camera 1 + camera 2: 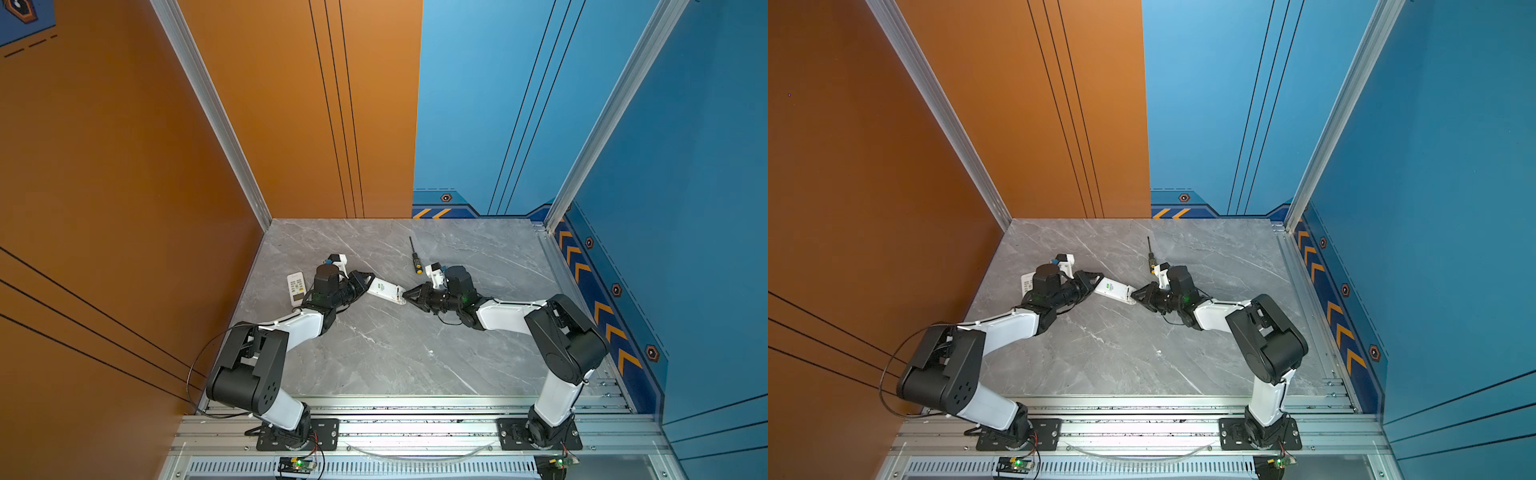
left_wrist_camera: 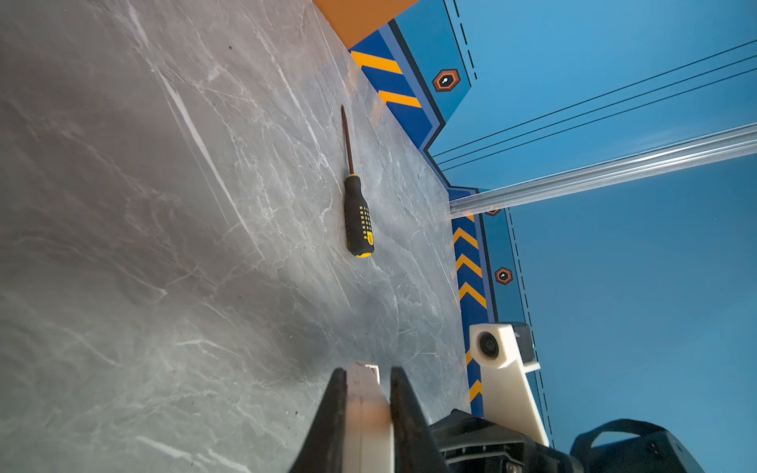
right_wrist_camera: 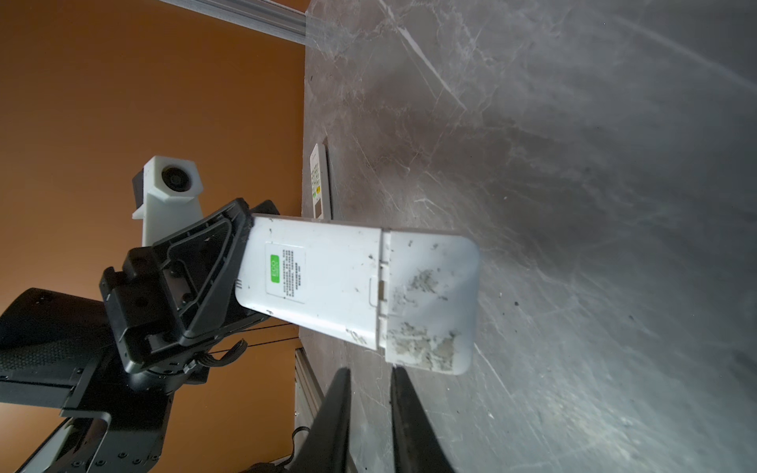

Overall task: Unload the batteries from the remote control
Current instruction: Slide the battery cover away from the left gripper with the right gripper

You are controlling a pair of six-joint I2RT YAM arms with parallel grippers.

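- Front aluminium rail (image 1: 415, 428) is nearest the camera in both top views. Both arm bases (image 1: 297, 434) are bolted on it, with the grey marble table (image 1: 395, 353) behind.
- second remote (image 1: 296, 287): white, button side up, flat on the table at far left. It is partly tucked behind the left arm's wrist, and no gripper is on it.
- left gripper (image 1: 370, 282): clamped on one short end of the white remote (image 1: 386, 289). The left wrist view shows the white body edge-on, pinched between the two black fingers (image 2: 327, 417).
- white remote: spans the gap between the two grippers mid-table, back side up, green label toward the left gripper's end. In the right wrist view it looks lifted clear of the table, with a shadow under it.
- battery cover (image 3: 434, 303): scuffed, with grey smears, in place on the remote's end away from the left gripper. Seam and latch are visible. The batteries are hidden in every view.
- right gripper (image 1: 405, 296): tips at the cover end of the white remote, jaws closed down to a slim gap. The right wrist view shows only table between the fingers (image 3: 409, 426), nothing pinched. Tips are just beside the cover's edge; can't tell if they touch.
- screwdriver (image 1: 416, 262): black-and-yellow handle, flat on the table just behind the right gripper's wrist. The shaft points toward the back wall, apart from both remotes.
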